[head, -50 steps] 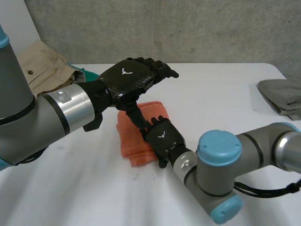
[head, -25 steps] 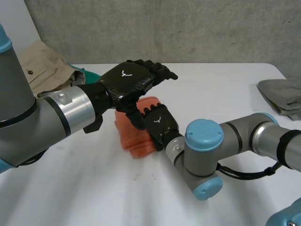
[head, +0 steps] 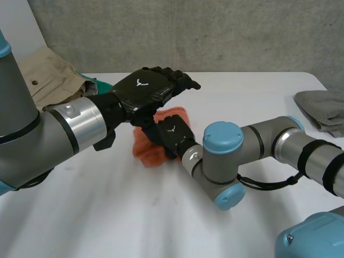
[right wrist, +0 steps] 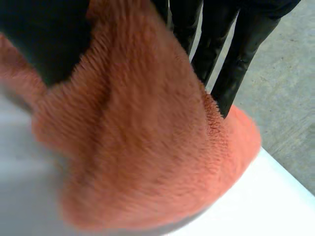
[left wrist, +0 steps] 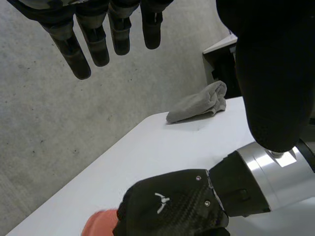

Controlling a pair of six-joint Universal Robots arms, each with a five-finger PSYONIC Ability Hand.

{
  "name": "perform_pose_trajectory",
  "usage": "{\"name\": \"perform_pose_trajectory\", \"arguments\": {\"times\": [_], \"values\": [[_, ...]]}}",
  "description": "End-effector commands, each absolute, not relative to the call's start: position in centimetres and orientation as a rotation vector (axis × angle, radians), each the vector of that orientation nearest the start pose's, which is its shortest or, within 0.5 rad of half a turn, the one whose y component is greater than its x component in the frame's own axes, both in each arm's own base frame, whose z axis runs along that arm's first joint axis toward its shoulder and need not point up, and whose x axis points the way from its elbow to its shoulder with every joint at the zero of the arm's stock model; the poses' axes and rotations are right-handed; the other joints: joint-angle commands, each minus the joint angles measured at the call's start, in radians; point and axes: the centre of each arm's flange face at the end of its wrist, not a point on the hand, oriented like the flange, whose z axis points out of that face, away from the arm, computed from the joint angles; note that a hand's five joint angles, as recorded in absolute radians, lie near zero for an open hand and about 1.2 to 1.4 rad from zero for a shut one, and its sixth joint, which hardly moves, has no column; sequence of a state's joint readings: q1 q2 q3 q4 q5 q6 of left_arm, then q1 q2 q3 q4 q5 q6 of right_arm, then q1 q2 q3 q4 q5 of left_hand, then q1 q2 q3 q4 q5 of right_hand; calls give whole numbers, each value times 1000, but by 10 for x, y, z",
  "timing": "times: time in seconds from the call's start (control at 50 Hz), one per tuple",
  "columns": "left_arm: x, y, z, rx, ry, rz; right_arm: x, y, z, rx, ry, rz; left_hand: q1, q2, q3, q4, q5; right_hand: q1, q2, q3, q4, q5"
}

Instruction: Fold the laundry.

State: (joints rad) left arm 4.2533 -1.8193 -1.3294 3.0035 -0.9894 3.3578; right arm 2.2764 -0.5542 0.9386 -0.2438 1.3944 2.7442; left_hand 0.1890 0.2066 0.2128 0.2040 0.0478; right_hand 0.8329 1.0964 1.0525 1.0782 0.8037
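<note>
Pinching the orange cloth (head: 146,151), by the look of it: the right robot hand (head: 173,135) sits on the cloth's near side, reaching in from the right arm's side. Its wrist view has fleece bunched between the thumb and straight fingers (right wrist: 236,59), so I judge it clamped, not just pressed. The left robot hand (head: 148,88) hovers well above the cloth, fingers straight, loosely spread, holding nothing. The cloth is a small folded bundle on the white bench (head: 107,215), long axis diagonal, from near on the left arm's side to far on the right arm's side. The right robot hand is the nearer one, touching. Material is thick fuzzy fleece, soft, rounded fold edges, likely to sag if lifted one-handed. Well apart from the cloth, past the right arm, lies a grey folded towel (head: 322,107). Well apart on the left arm's side is a crumpled beige garment (head: 48,75).
</note>
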Motion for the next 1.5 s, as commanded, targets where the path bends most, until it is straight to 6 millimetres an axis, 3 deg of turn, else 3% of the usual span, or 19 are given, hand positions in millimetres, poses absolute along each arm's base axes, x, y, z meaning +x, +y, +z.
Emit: {"name": "perform_pose_trajectory", "arguments": {"times": [0.02,0.14,0.28,0.36,0.42,0.58,0.6,0.7,0.74,0.8,0.92,1.08,1.28,1.38,1.42,1.44,1.46,1.48,1.5], "values": [[-311,-223,292,-1110,-1658,1593,426,-285,124,-1194,1740,-1919,27,10,4,12,-6,563,300,344,318,418],[-308,-225,296,-1100,-1657,1614,416,-296,149,-1154,1730,-1978,27,10,4,12,-6,563,300,344,318,418],[-306,-226,299,-1097,-1654,1627,372,-334,159,-1117,1803,-2036,27,10,4,12,-6,563,300,344,318,418],[-306,-225,299,-1096,-1655,1628,357,-358,170,-1140,1690,-2120,27,10,4,12,-6,563,300,344,318,418],[-306,-225,299,-1096,-1654,1630,341,-381,191,-1127,1580,-2231,27,10,4,12,-6,563,300,344,318,418],[-306,-225,299,-1096,-1655,1628,287,-443,252,-994,1431,-2493,27,10,4,12,-6,563,300,344,318,418],[-306,-225,299,-1096,-1655,1628,270,-455,260,-963,1425,-2521,27,10,4,12,-6,563,300,344,318,418],[-305,-225,300,-1095,-1654,1632,217,-487,272,-896,1416,-2549,27,10,4,12,-6,563,300,344,318,418],[-305,-225,300,-1095,-1654,1632,201,-497,271,-892,1405,-2558,27,10,4,12,-6,563,300,344,318,418],[-305,-224,300,-1096,-1653,1631,155,-520,267,-871,1367,-2608,27,10,4,12,-6,563,300,344,318,418],[-306,-223,296,-1098,-1654,1625,96,-543,253,-820,1339,-2649,27,10,4,12,-6,563,300,344,318,418],[-308,-224,285,-1067,-1659,1640,20,-560,193,-842,1424,-2619,36,19,12,21,3,563,300,344,318,418],[-310,-228,284,-993,-1683,1682,-17,-551,117,-848,1597,-2470,39,22,15,24,6,563,300,344,318,418],[-313,-226,286,-1000,-1668,1683,-30,-545,107,-822,1633,-2469,39,22,15,24,6,563,300,344,318,418],[-313,-226,287,-1000,-1665,1686,-31,-543,106,-816,1641,-2463,39,22,15,24,6,270,6,50,25,125],[-313,-226,287,-1000,-1665,1686,-32,-541,106,-807,1653,-2455,39,22,15,24,6,-235,-498,-455,-480,-380],[-313,-226,287,-1000,-1665,1686,-32,-539,106,-803,1659,-2452,39,22,15,24,6,-470,-733,-689,-715,-615],[-313,-226,287,-1000,-1665,1686,-32,-538,106,-797,1667,-2445,39,22,15,24,6,-658,-922,-878,-904,-804],[-313,-225,287,-1001,-1664,1685,-35,-534,106,-786,1685,-2440,39,22,15,24,6,-658,-922,-878,-904,-804]]}}
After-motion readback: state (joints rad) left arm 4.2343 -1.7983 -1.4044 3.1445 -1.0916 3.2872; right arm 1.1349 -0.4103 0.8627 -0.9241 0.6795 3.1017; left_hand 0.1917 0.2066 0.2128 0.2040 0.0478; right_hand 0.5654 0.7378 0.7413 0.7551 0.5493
